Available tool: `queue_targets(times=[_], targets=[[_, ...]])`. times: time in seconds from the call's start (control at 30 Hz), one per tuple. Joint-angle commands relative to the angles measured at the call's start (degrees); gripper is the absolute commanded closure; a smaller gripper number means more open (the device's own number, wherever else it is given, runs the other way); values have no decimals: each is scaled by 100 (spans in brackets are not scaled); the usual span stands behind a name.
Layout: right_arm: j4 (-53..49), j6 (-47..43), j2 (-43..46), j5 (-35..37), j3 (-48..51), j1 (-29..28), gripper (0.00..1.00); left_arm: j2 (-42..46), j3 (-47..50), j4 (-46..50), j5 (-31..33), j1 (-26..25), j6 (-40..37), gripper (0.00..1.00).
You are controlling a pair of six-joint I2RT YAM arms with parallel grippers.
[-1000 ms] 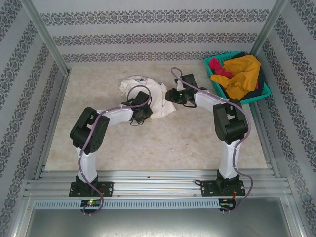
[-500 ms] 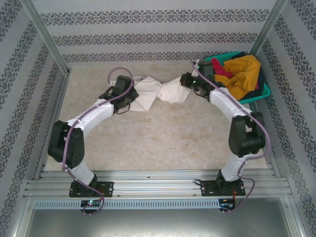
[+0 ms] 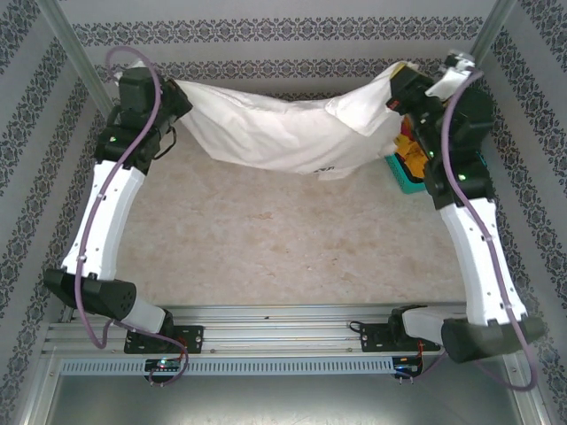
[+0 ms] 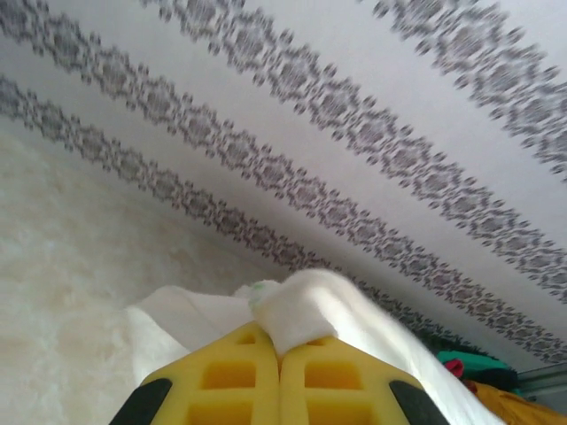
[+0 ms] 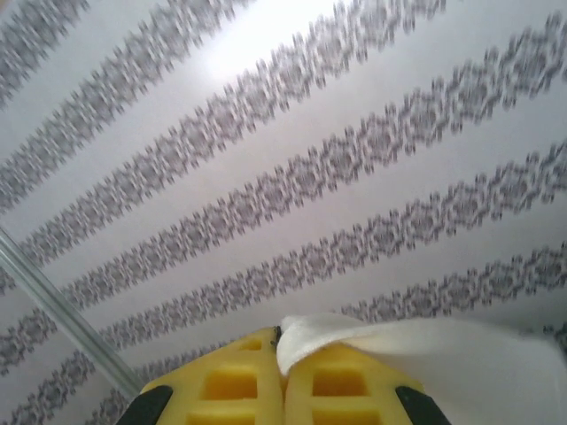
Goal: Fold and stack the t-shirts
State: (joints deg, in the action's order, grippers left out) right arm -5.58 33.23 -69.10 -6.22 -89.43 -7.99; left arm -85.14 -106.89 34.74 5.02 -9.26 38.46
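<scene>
White shirt hangs spread in the air to the left of the basket, above the tabletop. Left gripper has its fingers pressed together on one cloth corner, well away from the basket. Right gripper is likewise clamped on the opposite corner, high above the tabletop. Judgement: the shirt is stretched between both raised arms so that it opens out flat, ready to be laid down and folded.
</scene>
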Motion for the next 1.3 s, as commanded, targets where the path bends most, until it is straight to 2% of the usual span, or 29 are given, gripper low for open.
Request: queue_targets(times=[0.0, 0.27, 0.43, 0.57, 0.7, 0.8, 0.87, 0.93, 0.97, 1.03, 1.13, 1.2, 1.27], targets=[[80, -140, 218, 399, -246, 17, 100, 225, -341, 510, 212, 56, -478, 100], [206, -30, -174, 197, -450, -44, 100, 139, -453, 453, 193, 86, -479, 100], [465, -57, -1060, -72, -998, -62, 100, -368, -410, -65, 21, 317, -386, 100], [622, -65, -2084, -372, -1924, -75, 100, -1076, -866, -394, -177, 589, -295, 100], [654, -16, -3265, -550, -3567, -141, 100, -2039, -2223, -332, -396, 830, -233, 100], [408, 49, -4267, -625, -5410, -180, 100, -2817, -3705, -55, -537, 1000, -136, 100], [97, 193, -5129, -581, -7142, -171, 100, -3338, -4814, 118, -635, 1128, -19, 100], [107, 492, -5808, -457, -8495, -116, 100, -3519, -5359, 6, -758, 1247, 162, 100], [169, 752, -5940, -446, -8799, -37, 100, -3455, -5341, -143, -805, 1308, 269, 100], [218, 1014, -5789, -618, -8713, 64, 100, -3269, -5266, -265, -866, 1380, 302, 100], [28, 569, -5134, -1070, -8097, -39, 100, -2908, -5164, -9, -915, 1409, 21, 100], [21, 269, -4492, -1431, -7156, -191, 100, -2527, -4790, 282, -926, 1406, -207, 100], [291, -201, -3509, -1510, -5435, -447, 100, -1886, -3832, 364, -903, 1411, -409, 100]])
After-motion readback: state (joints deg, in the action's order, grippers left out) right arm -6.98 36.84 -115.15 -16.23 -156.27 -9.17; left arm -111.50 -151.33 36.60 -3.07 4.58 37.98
